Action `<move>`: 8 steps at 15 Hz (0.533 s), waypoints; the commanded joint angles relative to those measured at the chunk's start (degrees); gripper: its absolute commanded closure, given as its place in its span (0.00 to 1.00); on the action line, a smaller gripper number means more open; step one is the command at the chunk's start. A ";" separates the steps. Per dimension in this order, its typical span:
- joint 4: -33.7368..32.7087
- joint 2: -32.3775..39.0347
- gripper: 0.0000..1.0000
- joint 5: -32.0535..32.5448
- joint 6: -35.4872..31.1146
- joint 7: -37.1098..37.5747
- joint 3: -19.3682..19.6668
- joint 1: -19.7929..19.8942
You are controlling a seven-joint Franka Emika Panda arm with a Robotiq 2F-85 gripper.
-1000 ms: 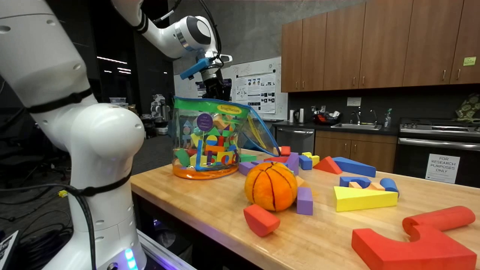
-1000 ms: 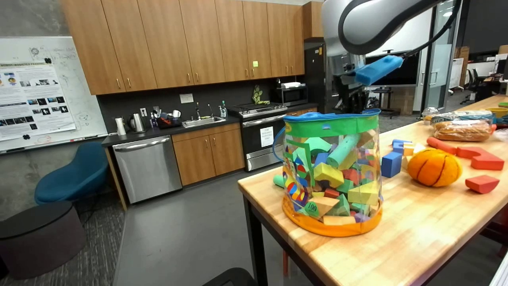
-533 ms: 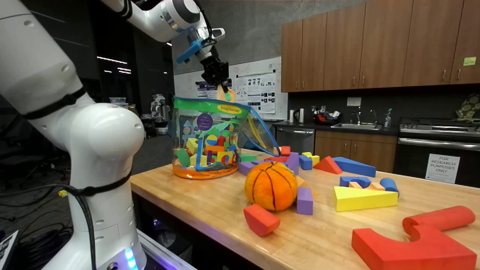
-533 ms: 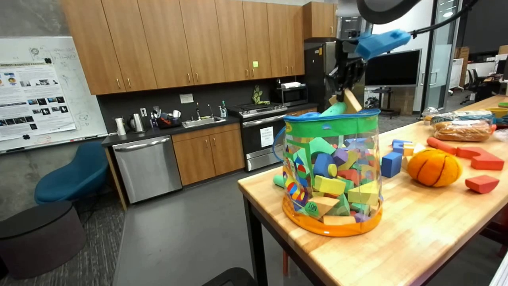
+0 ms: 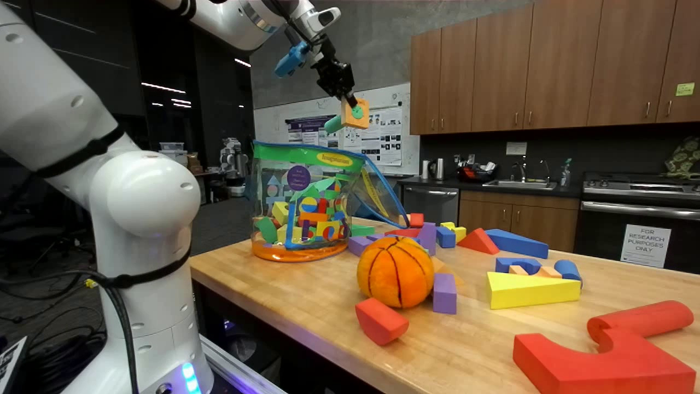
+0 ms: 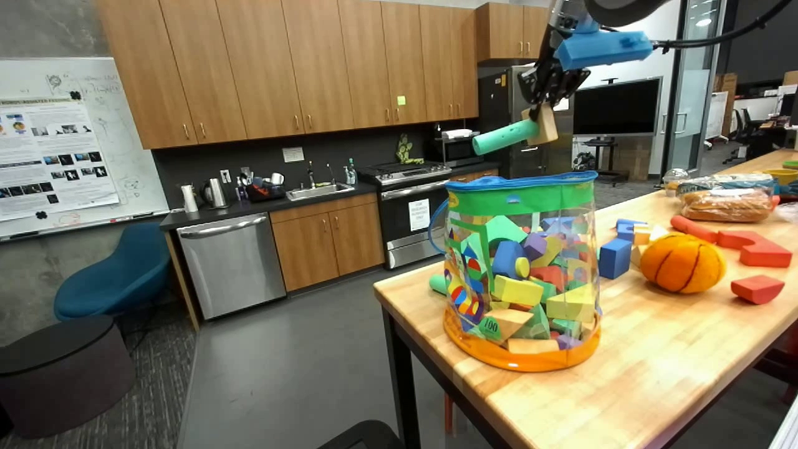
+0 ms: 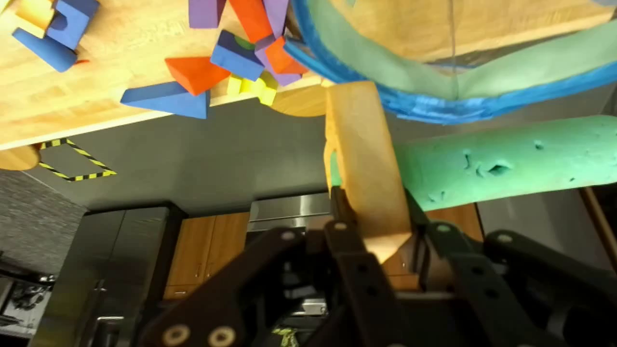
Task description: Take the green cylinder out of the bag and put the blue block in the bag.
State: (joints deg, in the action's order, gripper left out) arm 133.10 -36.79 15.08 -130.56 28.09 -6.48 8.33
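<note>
While hanging higher than the bag [image 6: 530, 201] in both exterior views, pinches a tan block [image 7: 364, 144] in the end effector [image 7: 373, 200], clamped down and parted only by the thickness of that piece. And just look at the green cylinder [image 6: 505, 137]! Peeks through the hole on one face of the tan block, juts out long from the opposite face, and dips a little toward the free end; up in the air, out of the bag, well apart from the tabletop [image 5: 306, 284]. Down below, see the bag standing upright, packed with colourful pieces, with the lid [image 5: 374, 191] flopped open and slanting down from the rim. Over among the loose pieces, spot a blue block [image 5: 445, 237] outside the bag, just beside a yellow piece [image 5: 460, 234], and farther along a blue wedge [image 5: 517, 243] near a red wedge [image 5: 478, 242]. Closer in, find the orange ball [image 5: 395, 272], resting just beside a purple block [image 5: 444, 293] and near a red half-round [image 5: 381, 321]. Catch also a yellow wedge [image 5: 533, 290] in front of a blue arch [image 5: 514, 265], all in an exterior view.
</note>
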 commanded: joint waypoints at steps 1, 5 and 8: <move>1.85 -0.19 0.94 0.85 -6.35 0.50 2.65 5.59; 3.05 2.94 0.94 -0.63 -11.83 -3.06 9.21 10.88; 3.21 7.25 0.94 -2.56 -14.47 -6.70 14.68 13.01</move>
State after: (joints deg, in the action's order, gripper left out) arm 136.75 -33.74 14.55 -142.14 24.91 4.46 19.75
